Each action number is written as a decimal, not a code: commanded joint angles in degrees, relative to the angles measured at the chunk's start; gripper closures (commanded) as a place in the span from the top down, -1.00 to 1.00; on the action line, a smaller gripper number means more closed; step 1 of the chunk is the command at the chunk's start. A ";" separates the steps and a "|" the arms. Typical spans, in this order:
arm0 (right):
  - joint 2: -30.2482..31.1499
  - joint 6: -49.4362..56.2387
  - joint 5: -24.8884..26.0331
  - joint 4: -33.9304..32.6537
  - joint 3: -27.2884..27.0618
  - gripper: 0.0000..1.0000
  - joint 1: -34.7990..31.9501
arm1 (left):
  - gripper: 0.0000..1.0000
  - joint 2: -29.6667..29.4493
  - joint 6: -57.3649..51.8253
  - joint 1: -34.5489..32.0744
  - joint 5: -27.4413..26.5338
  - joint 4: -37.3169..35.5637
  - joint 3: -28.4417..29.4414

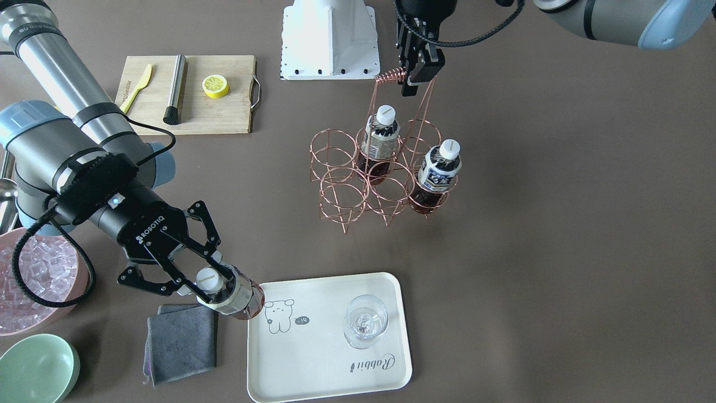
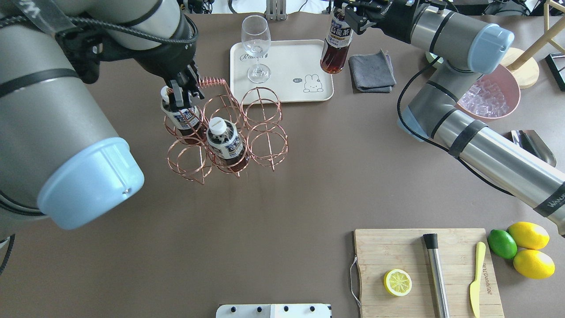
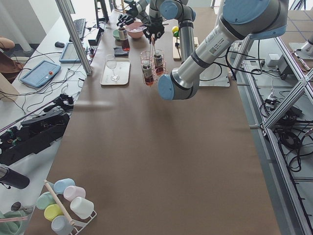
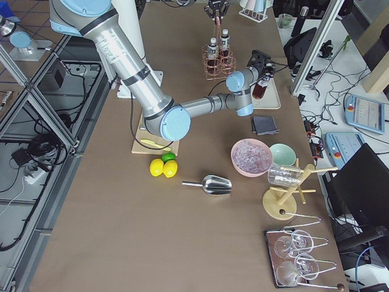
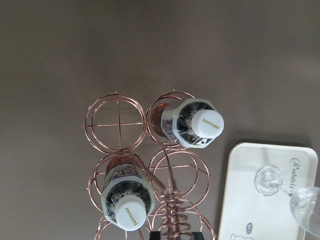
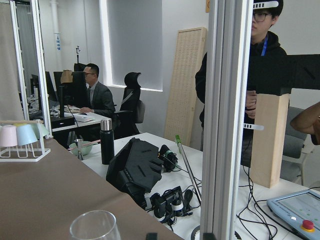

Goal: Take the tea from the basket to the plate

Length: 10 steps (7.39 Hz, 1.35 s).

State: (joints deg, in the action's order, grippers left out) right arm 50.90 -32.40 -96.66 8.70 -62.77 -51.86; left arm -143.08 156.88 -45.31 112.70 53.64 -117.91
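My right gripper is shut on the neck of a tea bottle and holds it tilted in the air at the edge of the cream plate. In the overhead view the bottle hangs by the plate's right rim. My left gripper is shut on the coiled handle of the copper wire basket. Two more tea bottles stand in its cells. The left wrist view looks down on the basket and both bottles.
A drinking glass stands on the plate. A grey cloth lies beside it, near a pink bowl of ice and a mint bowl. A cutting board carries a lemon slice, muddler and yellow knife.
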 commanded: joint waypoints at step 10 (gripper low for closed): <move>-7.05 5.33 25.28 0.35 12.32 -1.00 11.16 | -1.00 21.97 -48.16 -37.11 4.63 26.02 29.61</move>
State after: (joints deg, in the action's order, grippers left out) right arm 43.77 -27.84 -72.96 8.62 -50.40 -42.00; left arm -121.16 110.44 -79.49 117.37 70.68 -98.55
